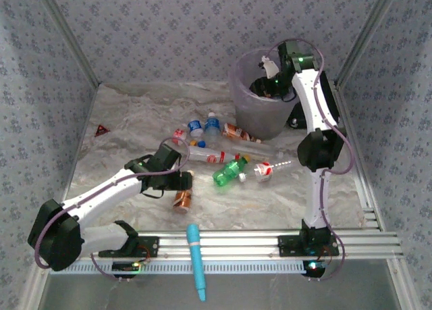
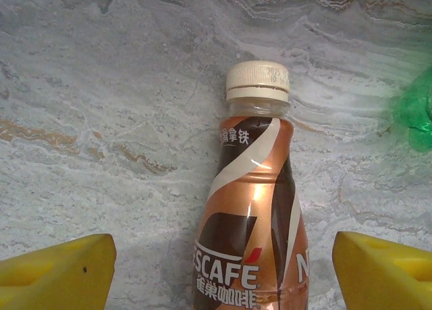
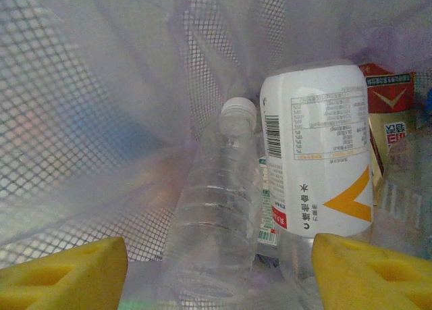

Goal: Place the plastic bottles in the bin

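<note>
A brown Nescafe bottle (image 2: 253,209) with a cream cap lies on the marbled table between the open yellow fingers (image 2: 61,273) of my left gripper (image 2: 224,256), untouched by either finger. From above, that bottle (image 1: 182,199) sits just below the left gripper (image 1: 179,183). Several more plastic bottles lie mid-table: blue-labelled ones (image 1: 203,125), a clear long one (image 1: 216,155), a green one (image 1: 230,171) and a red-and-white one (image 1: 263,169). My right gripper (image 1: 268,77) hangs open in the mouth of the pale-purple bin (image 1: 240,94). Below the right gripper (image 3: 219,256) lie a clear bottle (image 3: 216,209) and a white-labelled bottle (image 3: 317,155).
A long light-blue pen-shaped tool (image 1: 196,259) lies across the rail at the near edge. A small red triangle (image 1: 101,130) sits at the far left. Patterned walls enclose the table on three sides. A green bottle's edge (image 2: 415,114) shows to the right of the brown one.
</note>
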Robot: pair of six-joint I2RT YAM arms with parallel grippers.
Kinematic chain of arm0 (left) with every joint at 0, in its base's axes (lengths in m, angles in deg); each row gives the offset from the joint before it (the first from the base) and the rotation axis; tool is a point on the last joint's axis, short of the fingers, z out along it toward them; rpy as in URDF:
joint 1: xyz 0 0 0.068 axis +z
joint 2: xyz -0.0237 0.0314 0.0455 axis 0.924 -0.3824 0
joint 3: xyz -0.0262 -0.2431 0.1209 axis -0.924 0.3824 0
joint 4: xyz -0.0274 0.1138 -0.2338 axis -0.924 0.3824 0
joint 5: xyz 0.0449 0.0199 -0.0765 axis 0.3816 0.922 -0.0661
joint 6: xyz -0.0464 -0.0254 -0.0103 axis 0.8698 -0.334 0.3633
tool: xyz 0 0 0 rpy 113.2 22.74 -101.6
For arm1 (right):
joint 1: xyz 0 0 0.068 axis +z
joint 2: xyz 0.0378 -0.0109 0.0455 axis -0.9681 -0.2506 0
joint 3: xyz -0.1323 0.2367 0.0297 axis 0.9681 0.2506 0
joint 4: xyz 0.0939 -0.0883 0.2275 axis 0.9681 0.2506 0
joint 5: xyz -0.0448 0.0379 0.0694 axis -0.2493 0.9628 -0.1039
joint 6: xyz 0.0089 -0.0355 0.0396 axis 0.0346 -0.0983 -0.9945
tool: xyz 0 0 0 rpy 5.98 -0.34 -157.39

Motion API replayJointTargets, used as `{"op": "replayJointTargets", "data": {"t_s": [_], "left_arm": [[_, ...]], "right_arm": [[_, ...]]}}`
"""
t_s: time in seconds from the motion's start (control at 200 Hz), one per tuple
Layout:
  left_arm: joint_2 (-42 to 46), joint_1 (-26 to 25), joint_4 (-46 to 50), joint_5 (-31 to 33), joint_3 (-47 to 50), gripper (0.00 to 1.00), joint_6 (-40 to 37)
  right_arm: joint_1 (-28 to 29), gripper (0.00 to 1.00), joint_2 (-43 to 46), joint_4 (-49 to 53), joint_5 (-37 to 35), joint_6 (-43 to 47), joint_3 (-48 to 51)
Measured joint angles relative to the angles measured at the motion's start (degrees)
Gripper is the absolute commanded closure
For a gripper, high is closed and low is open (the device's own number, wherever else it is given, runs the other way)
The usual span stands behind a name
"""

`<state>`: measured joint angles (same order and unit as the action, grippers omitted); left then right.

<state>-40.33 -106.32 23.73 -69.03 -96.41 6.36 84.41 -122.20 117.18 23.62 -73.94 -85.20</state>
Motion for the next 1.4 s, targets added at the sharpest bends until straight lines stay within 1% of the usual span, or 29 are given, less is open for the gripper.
{"op": "replayJointTargets", "data": {"t_s": [0.25, 0.395, 0.465, 0.53, 0.705, 0.855, 0.905, 1.129, 1.189, 1.219, 1.249, 1.399], "left_arm": [[-0.55, -0.09, -1.36, -0.44, 2.16, 0.18, 0.02], [-1.51, -0.37, -2.86, -1.62, 3.19, 0.18, 0.04], [-1.90, -0.63, -3.50, -2.14, 3.43, 0.18, 0.09], [-2.25, -0.79, -3.93, -3.06, 3.56, 0.18, 0.13], [-2.29, -1.42, -4.11, -4.85, 3.93, 0.10, 0.66], [-2.27, -2.38, -3.06, -5.81, 3.93, 0.01, 1.18], [-2.27, -3.02, -2.73, -6.34, 3.96, 0.00, 1.31], [-2.27, -4.96, -1.86, -8.33, 5.40, 0.02, 2.12], [-2.27, -5.31, -0.63, -8.41, 5.55, 0.03, 2.16], [-2.27, -5.66, 0.00, -8.39, 5.55, 0.03, 2.19], [-2.25, -6.01, 0.70, -8.37, 5.55, 0.03, 2.16], [-2.27, -6.71, 4.04, -8.37, 5.55, 0.08, 2.10]], "right_arm": [[-1.57, 0.25, 3.19, 0.76, -1.46, -0.48, -0.90], [-3.61, 0.21, 9.51, 0.57, -1.95, -1.42, 0.15], [-4.87, 0.17, 14.25, 0.11, -1.90, -2.25, 2.56], [-6.01, 0.15, 19.08, -0.87, -1.75, -3.21, 5.57], [-7.19, 0.09, 30.29, -4.24, -1.64, -5.38, 15.39], [-7.04, 0.05, 37.05, -7.93, -1.31, -7.30, 26.56], [-7.04, 0.05, 38.82, -9.03, -1.33, -7.85, 30.14], [-7.04, 0.04, 44.85, -13.33, -1.29, -10.12, 42.36], [-7.02, 0.03, 46.71, -14.36, -1.31, -10.40, 45.24], [-6.93, 0.00, 47.65, -14.99, -1.33, -10.62, 46.66], [-6.73, 0.00, 48.85, -15.91, -1.51, -10.99, 48.48], [-4.85, 0.00, 55.19, -19.67, -2.86, -12.48, 56.61]]}}
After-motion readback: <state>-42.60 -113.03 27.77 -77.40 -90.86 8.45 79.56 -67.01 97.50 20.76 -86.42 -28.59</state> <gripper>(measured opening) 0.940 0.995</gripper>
